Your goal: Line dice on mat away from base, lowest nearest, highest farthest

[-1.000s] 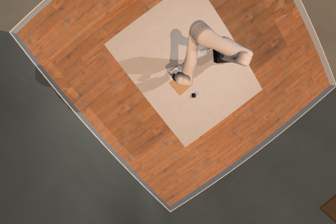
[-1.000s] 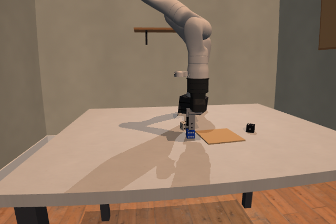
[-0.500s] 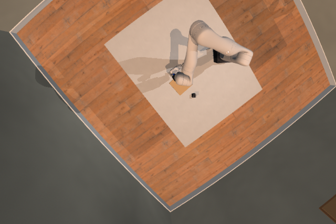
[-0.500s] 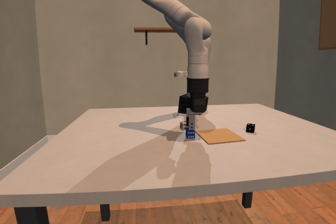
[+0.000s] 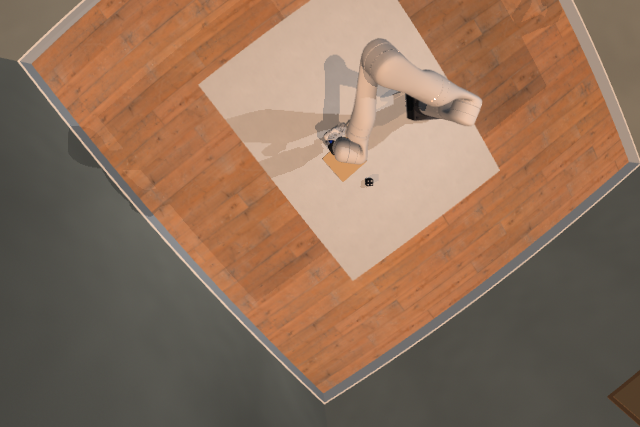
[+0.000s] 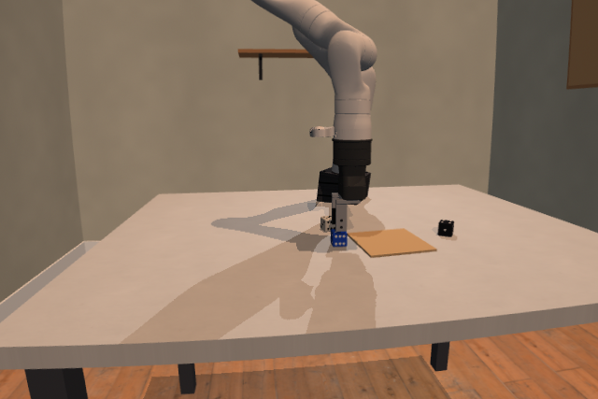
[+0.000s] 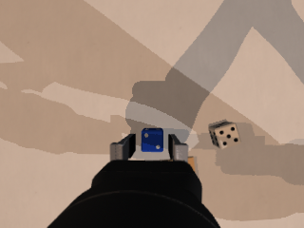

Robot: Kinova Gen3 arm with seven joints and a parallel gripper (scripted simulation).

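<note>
The blue die [image 6: 339, 239] [image 7: 152, 141] stands on the table just beside the mat, two pips up. My gripper [image 6: 339, 227] [image 7: 151, 142] points down over it and is open, with one finger on each side of the die and a gap on both sides in the wrist view. The white die [image 6: 325, 223] [image 7: 228, 135] lies on the table to the right of the fingers in the wrist view, five up. The black die [image 5: 368, 182] [image 6: 445, 228] lies on the table on the other side of the mat, four up. The orange mat [image 5: 343, 172] [image 6: 393, 243] lies flat; the arm hides part of it from above.
The arm [image 5: 366, 107] [image 6: 352, 80] reaches over the table [image 5: 413, 195] [image 6: 217, 298] from its black base [image 5: 414, 108]. Its shadows fall across the table around the blue and white dice. A shelf [image 6: 275, 52] hangs on the wall behind.
</note>
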